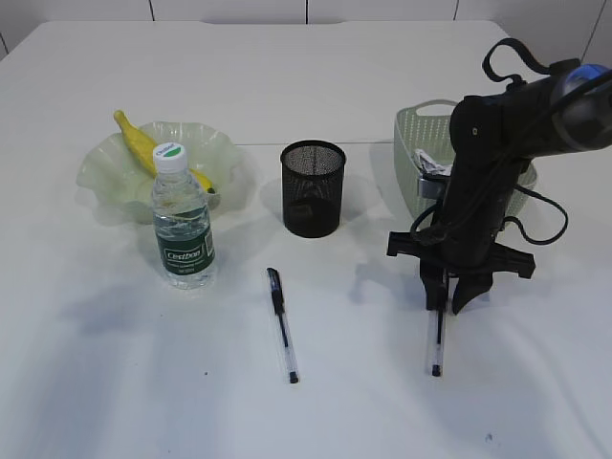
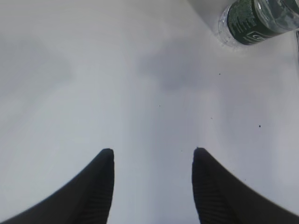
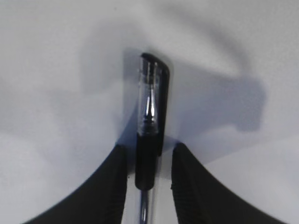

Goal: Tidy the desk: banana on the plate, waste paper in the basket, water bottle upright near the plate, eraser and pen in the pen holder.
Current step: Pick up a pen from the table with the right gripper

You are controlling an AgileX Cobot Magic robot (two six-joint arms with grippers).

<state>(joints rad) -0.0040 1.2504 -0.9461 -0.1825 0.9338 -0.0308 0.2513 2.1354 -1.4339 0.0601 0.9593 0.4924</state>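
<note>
My right gripper (image 1: pixel 448 293) (image 3: pixel 149 150) points down at the table, open, with its fingers on either side of a clear pen with a black cap (image 1: pixel 436 349) (image 3: pixel 150 107) lying flat. A small gap shows beside the pen. A second pen (image 1: pixel 282 325) lies at the table's middle front. The banana (image 1: pixel 142 145) lies on the pale green plate (image 1: pixel 100 167). The water bottle (image 1: pixel 184 225) (image 2: pixel 252 18) stands upright in front of the plate. Crumpled waste paper (image 1: pixel 430 163) is in the green basket (image 1: pixel 411 134). The black mesh pen holder (image 1: pixel 313 188) stands at the centre. The eraser is not visible. My left gripper (image 2: pixel 153 154) is open over bare table.
The white table (image 1: pixel 96 382) has a seam running across behind the plate and basket. The right arm partly hides the basket's front. The left arm does not show in the exterior view.
</note>
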